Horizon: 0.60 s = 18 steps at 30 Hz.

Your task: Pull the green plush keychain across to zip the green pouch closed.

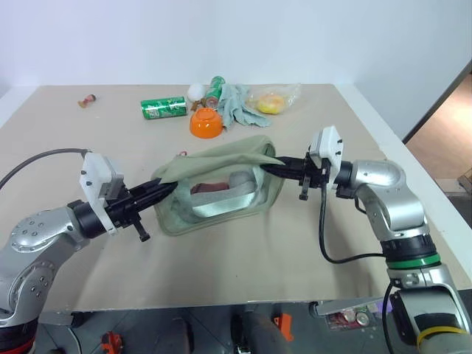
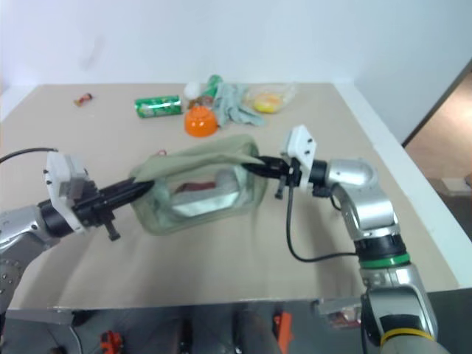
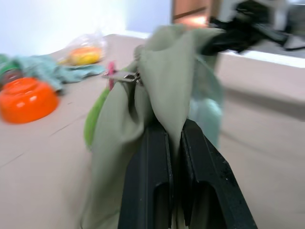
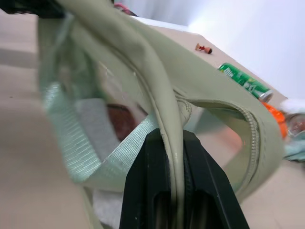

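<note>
The left gripper pinches the near-left end of the green pouch on the desk; the right gripper clamps its right edge. The green plush keychain hangs behind the pouch's left end. Farther back sit an orange bowl and a soda can.

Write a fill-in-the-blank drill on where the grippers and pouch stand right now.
1. The left gripper is shut on the ____ of the green pouch.
2. The right gripper grips the pouch's ____ end.
3. The bowl behind the pouch is ____ in colour.
4. The soda can lies on its ____.

Missing words: fabric; opposite; orange; side
</note>
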Available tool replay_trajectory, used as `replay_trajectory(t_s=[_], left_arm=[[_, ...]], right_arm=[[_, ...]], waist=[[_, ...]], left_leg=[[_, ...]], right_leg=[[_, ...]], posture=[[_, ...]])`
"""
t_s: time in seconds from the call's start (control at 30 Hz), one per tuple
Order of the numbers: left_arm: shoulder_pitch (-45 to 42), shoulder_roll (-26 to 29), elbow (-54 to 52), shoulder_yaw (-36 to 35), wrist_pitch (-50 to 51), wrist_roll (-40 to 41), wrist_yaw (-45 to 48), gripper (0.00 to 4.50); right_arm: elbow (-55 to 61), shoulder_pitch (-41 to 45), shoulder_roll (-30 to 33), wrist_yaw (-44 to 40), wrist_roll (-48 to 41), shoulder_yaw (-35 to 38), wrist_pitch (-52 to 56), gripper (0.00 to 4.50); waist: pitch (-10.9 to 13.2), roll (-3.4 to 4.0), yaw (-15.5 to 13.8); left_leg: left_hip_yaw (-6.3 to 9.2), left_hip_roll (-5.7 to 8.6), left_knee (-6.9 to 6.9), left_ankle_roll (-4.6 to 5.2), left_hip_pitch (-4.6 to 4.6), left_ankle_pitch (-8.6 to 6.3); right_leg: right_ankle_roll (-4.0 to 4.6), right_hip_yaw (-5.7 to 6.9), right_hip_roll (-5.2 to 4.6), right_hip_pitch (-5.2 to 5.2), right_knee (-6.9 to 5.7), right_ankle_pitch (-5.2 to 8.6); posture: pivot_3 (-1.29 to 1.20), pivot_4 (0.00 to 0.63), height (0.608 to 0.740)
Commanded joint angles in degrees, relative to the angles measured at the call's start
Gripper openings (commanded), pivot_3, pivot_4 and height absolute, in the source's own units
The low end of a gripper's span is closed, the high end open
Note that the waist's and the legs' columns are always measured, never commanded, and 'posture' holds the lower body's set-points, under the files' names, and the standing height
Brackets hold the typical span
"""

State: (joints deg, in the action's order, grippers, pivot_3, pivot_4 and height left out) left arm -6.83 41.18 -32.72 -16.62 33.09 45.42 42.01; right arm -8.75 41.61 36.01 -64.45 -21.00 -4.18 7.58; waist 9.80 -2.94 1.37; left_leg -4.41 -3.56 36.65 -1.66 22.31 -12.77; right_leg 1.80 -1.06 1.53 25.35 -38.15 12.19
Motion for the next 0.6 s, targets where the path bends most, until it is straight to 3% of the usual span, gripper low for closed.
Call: replay_trajectory(t_s=[0.03,0.2,0.43,0.6], left_arm=[[0.97,2.03,0.53,-5.42,-0.33,1.15,0.52,0.02],[2.41,3.27,1.54,-4.95,-2.38,-1.11,0.94,0.02],[-2.00,2.35,4.80,-2.12,-4.80,-4.72,-1.07,0.02],[-7.06,2.43,8.66,0.02,-5.89,-6.34,0.45,0.02]], right_arm=[[-10.97,6.06,4.87,1.45,2.09,6.29,-2.79,0.00],[-15.87,11.15,5.89,-2.07,0.53,4.98,-0.76,0.00],[-1.63,2.23,9.55,-7.90,-2.16,3.05,8.02,0.00],[9.68,-3.02,12.81,-7.62,-6.81,3.87,16.69,0.00]], waist=[[0.00,0.00,0.01],[0.00,0.00,-0.05],[0.02,0.03,-0.23],[0.03,0.04,-0.19]], left_leg=[[0.00,-0.01,0.00,0.00,0.00,0.00],[0.00,-0.08,-0.06,0.00,0.01,0.00],[0.01,-0.08,-0.09,0.02,0.12,-0.04],[0.01,0.01,-0.02,0.01,0.12,-0.04]], right_leg=[[0.00,0.00,0.02,0.00,0.00,0.00],[0.07,0.05,0.04,0.01,0.01,0.04],[0.10,0.09,-0.10,0.05,0.04,0.11],[0.01,0.12,-0.23,0.03,0.03,0.07]], posture=[[0.00,0.150,0.740],[0.00,0.150,0.740],[0.00,0.150,0.740],[0.00,0.150,0.740]])
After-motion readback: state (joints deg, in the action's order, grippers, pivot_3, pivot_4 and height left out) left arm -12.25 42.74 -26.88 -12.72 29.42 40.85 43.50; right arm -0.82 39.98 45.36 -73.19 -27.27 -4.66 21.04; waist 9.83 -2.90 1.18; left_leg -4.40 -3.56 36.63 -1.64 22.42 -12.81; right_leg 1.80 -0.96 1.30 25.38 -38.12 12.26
